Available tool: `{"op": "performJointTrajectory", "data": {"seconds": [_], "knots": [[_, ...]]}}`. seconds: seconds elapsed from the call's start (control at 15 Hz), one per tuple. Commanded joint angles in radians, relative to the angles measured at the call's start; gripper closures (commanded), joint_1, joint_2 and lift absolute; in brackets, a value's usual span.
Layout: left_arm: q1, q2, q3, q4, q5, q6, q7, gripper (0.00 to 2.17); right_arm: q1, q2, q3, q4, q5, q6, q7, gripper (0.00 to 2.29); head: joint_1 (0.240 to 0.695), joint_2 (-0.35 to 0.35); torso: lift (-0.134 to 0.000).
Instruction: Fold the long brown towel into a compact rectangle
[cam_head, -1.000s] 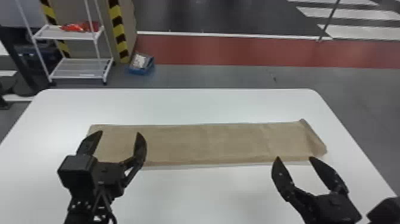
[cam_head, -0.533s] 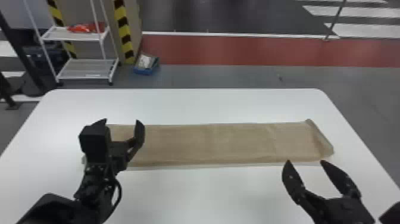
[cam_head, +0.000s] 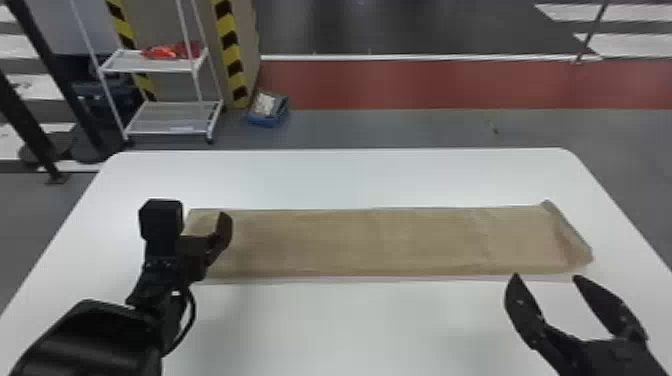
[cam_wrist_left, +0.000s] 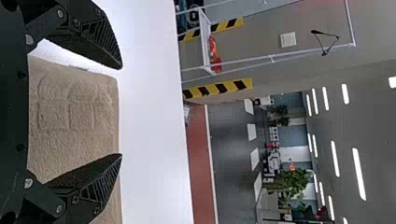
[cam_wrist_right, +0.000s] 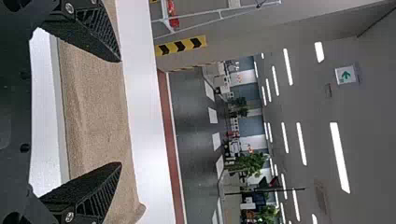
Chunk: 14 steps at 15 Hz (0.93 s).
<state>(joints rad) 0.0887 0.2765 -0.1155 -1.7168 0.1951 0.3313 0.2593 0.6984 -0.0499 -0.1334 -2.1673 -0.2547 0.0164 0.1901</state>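
The brown towel (cam_head: 380, 242) lies flat as a long strip across the white table, its right end slightly raised or curled. My left gripper (cam_head: 202, 225) is over the towel's left end. In the left wrist view that gripper (cam_wrist_left: 121, 112) has its fingers wide apart, with the towel (cam_wrist_left: 74, 112) beyond them. On the near side of the towel's right part, my right gripper (cam_head: 547, 277) stands open with nothing between its fingers. The right wrist view shows the gripper (cam_wrist_right: 120, 112) spread apart above the towel (cam_wrist_right: 98, 107).
The white table (cam_head: 340, 175) reaches past the towel on all sides. Behind it on the floor stand a white wire shelf (cam_head: 172, 117) and a small blue box (cam_head: 268, 109), near a pillar with yellow and black stripes.
My left gripper has turned and shifted slightly at the towel's left end, its forearm now coming into view. The head view has panned a little left. The towel lies as before.
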Motion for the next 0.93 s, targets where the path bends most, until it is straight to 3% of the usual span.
{"op": "performJointTrajectory", "data": {"seconds": [0.0,0.47,0.87], "knots": [[0.005,0.006,0.037,-0.001,0.037,0.027,0.0,0.28,-0.013,-0.001,0.0,0.009,0.003,0.004,-0.001,0.1,0.695,0.039,-0.123],[-0.012,0.013,0.082,0.0,0.058,0.128,-0.046,0.34,-0.016,-0.004,0.001,0.017,0.006,0.008,-0.014,0.1,0.695,0.089,-0.123],[-0.024,0.023,0.08,0.011,0.053,0.223,-0.049,0.34,-0.01,-0.004,0.0,0.011,0.005,0.008,-0.014,0.1,0.695,0.09,-0.123]]}}
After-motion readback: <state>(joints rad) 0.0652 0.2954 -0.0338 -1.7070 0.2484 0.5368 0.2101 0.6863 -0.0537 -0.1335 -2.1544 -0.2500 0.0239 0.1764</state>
